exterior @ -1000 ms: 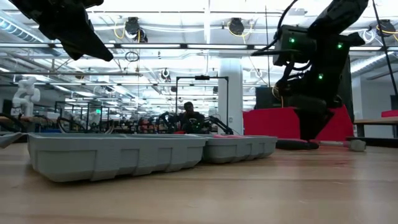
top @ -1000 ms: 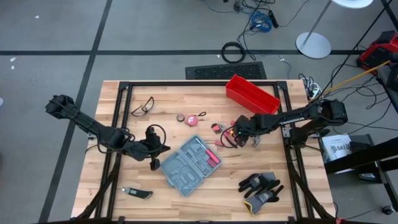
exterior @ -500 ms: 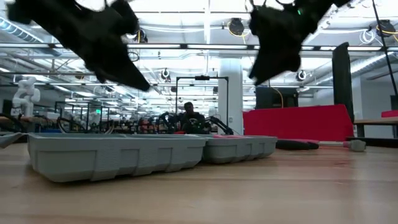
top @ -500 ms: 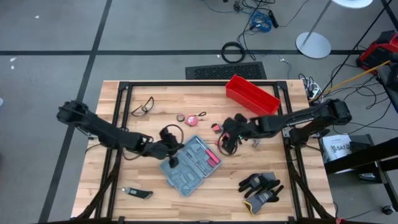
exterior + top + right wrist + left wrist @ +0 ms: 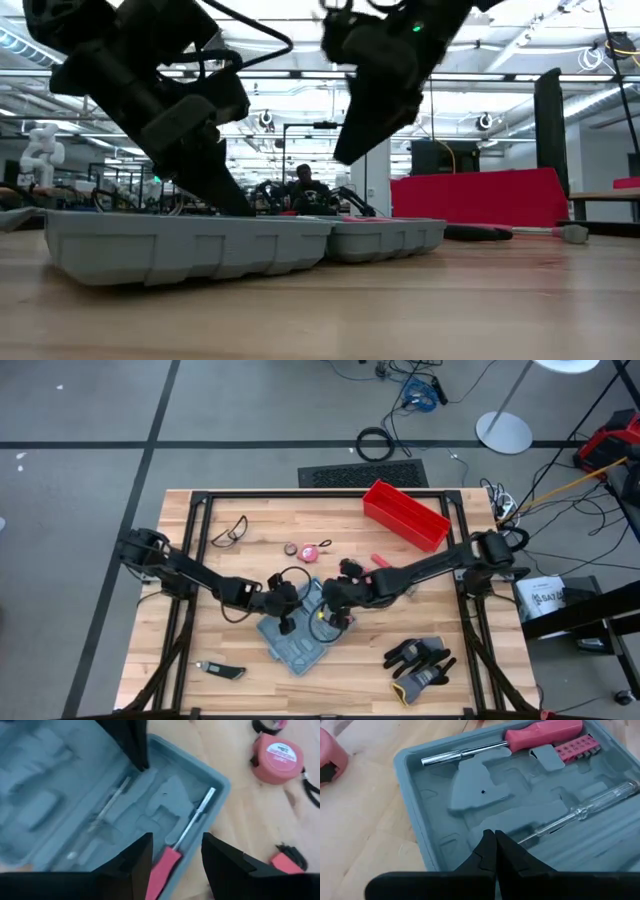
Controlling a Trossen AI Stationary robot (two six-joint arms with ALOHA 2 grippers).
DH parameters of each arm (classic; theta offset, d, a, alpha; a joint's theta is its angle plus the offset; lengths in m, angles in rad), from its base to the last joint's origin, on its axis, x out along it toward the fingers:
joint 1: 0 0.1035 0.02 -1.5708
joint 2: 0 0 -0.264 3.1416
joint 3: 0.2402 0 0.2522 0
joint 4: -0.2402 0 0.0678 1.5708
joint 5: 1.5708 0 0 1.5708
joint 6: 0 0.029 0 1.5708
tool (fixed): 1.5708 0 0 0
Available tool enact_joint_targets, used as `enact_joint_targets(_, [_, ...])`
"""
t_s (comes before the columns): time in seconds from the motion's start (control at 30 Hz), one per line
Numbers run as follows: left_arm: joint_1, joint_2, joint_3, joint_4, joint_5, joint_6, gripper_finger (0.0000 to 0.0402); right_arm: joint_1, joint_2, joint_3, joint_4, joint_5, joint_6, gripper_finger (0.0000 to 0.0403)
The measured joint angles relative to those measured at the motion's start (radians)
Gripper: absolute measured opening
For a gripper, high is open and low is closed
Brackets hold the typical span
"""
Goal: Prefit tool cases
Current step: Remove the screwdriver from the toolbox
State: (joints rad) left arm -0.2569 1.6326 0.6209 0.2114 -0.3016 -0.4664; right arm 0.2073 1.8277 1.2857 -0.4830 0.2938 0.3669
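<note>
A: Where is the tool case point(image 5: 300, 628) found?
B: It is laid open and flat on the wooden desk point(image 5: 200, 560), a little toward six o'clock of centre, with both halves spread so the moulded slots are exposed for filling.

A: What is seen of its make?
B: A grey-blue plastic shell with rounded corners is shown, and a grey moulded inside with tool-shaped recesses. A pink-handled screwdriver point(image 5: 520, 737) with a bright metal shaft is seated along one edge, a clear-handled driver point(image 5: 580, 810) is laid in another slot, and a pink bit holder point(image 5: 572, 747) is set beside them.

A: How is the left hand point(image 5: 492, 845) held?
B: Its fingers are pressed together to a narrow point, lowered into the case from nine o'clock, probably so the case is pinned or a tool is nudged down.

A: And the right hand point(image 5: 172, 852)?
B: It is spread, with nothing gripped, and is hung above the pink screwdriver, reached in from three o'clock; a grasp or press on that handle is judged likely.

A: Anything else nearby?
B: A round pink tape measure point(image 5: 275, 757) is lying on the wood just beside the case.
</note>
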Motion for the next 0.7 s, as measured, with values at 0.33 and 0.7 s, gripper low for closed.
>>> enact_joint_targets(0.33, [0.000,0.040,0.003,0.040,0.002,-0.003,0.0001,-0.050,0.151,0.151,-0.064,0.126,-0.120,0.0148])
enact_joint_targets(0.7, [0.000,0.041,0.002,0.042,0.007,0.000,0.0001,-0.123,0.214,0.154,0.048,0.024,-0.139,0.0148])
